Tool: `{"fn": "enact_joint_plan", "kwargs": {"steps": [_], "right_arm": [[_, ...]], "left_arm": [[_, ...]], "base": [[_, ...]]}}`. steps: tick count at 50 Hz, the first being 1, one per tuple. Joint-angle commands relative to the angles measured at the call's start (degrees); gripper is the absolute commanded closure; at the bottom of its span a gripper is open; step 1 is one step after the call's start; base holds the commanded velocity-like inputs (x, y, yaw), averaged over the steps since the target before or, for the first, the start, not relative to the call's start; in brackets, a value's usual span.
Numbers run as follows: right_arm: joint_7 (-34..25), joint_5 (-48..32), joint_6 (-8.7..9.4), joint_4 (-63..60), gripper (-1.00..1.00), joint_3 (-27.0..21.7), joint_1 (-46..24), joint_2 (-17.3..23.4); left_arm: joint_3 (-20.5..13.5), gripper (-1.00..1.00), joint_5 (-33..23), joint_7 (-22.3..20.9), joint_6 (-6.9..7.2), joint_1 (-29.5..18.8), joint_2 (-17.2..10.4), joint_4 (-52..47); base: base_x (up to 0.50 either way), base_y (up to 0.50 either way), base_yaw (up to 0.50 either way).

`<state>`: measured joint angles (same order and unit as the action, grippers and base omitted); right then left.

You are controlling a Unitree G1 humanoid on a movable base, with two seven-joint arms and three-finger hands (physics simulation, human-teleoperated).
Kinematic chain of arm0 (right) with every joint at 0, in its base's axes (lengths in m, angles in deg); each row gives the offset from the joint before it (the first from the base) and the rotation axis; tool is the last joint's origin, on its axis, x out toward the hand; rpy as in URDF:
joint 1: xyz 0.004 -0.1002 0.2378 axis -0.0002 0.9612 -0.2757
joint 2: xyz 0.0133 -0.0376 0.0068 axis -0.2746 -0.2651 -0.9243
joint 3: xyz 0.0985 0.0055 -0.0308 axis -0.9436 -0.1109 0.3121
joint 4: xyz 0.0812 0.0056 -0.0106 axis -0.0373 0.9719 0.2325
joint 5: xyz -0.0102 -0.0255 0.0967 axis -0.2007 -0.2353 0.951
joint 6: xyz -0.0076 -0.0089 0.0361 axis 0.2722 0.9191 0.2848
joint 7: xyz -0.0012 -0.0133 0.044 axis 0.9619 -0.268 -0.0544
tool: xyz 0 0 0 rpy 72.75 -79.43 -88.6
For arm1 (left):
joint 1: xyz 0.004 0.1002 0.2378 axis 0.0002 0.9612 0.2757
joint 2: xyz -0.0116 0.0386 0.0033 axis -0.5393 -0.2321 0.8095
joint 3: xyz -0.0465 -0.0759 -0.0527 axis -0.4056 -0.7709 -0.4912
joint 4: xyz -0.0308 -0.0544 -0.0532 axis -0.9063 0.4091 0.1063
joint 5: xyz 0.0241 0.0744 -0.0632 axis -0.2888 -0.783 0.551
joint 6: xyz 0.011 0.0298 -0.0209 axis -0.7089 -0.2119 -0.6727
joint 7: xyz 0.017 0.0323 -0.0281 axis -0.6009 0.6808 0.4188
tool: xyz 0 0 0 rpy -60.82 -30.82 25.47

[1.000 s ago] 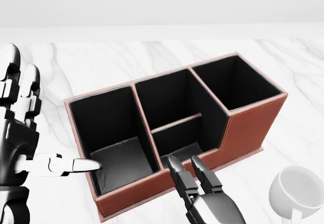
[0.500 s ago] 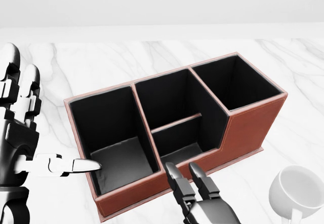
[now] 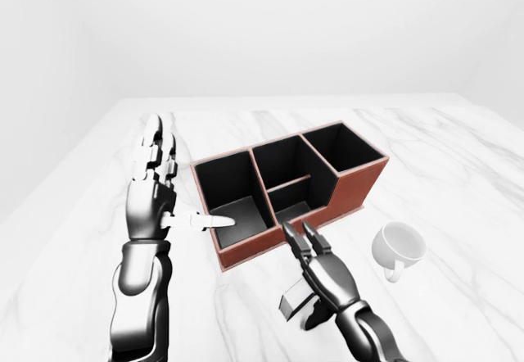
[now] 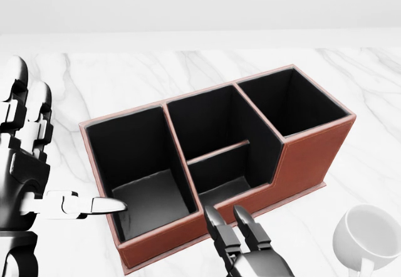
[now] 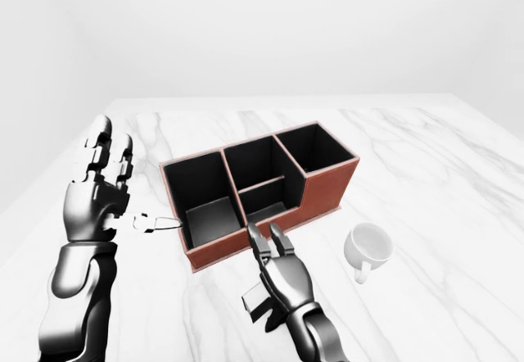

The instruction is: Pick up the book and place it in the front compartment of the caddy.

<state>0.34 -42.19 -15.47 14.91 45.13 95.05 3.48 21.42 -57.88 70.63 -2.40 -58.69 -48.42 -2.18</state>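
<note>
The caddy [image 4: 308, 156] is a red-brown box with black compartments, lying diagonally in the middle of the head view. Its low middle compartment [image 4: 220, 178] shows nothing inside. My left hand [image 3: 168, 186] stands open at the caddy's left end, fingers upright, with the thumb [image 4: 94, 205] pointing at the rim of the left compartment. My right hand [image 4: 225, 214] is open below the caddy's near wall, two fingers pointing at it. The book lies under the right hand.
A white mug [image 4: 369, 236] stands on the marble tabletop [image 3: 458, 157], to the right of my right hand. The table's left edge [image 3: 57, 190] runs close to my left arm. A plain pale wall rises beyond the far edge.
My right hand has drawn back toward the bottom of the head view, away from the caddy's wall. The left hand has sunk a touch. The caddy and mug have not moved.
</note>
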Motion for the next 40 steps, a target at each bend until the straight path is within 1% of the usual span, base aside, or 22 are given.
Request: {"fn": "enact_joint_plan", "kwargs": {"steps": [1,17,18,19,20,37,40], "right_arm": [[0.9,-0.4,0.00,1.1,-1.00,0.3,0.3,0.2],[1.6,-0.2,0.00,2.6,-1.00,0.4,0.2,0.3],[1.6,-0.1,0.00,2.6,0.15,0.4,0.2,0.3],[1.6,0.0,0.00,2.9,0.87,0.4,0.2,0.3],[1.3,0.2,0.00,2.6,1.00,0.5,0.4,0.3],[0.7,0.2,0.00,1.7,1.00,0.2,0.0,0.3],[-0.2,0.2,0.00,0.8,1.00,-0.2,-0.3,0.2]], "left_arm": [[0.0,-1.00,-0.1,0.0,0.00,0.0,0.0,-0.1],[0.0,-1.00,-0.2,-0.1,0.00,0.0,0.0,0.1],[0.0,-1.00,-0.2,-0.1,0.00,0.0,0.0,0.1],[0.0,-1.00,-0.2,-0.1,0.00,0.0,0.0,0.1],[0.0,-1.00,-0.2,-0.1,0.00,0.0,0.0,0.2],[-0.1,-1.00,-0.2,0.0,0.00,-0.1,0.0,-0.1],[0.0,-1.00,-0.2,0.0,0.00,-0.1,0.0,0.2]], "base": [[0.00,0.00,0.00],[0.00,0.00,0.00],[0.00,0.00,0.00],[0.00,0.00,0.00],[0.00,0.00,0.00],[0.00,0.00,0.00],[0.00,0.00,0.00]]}}
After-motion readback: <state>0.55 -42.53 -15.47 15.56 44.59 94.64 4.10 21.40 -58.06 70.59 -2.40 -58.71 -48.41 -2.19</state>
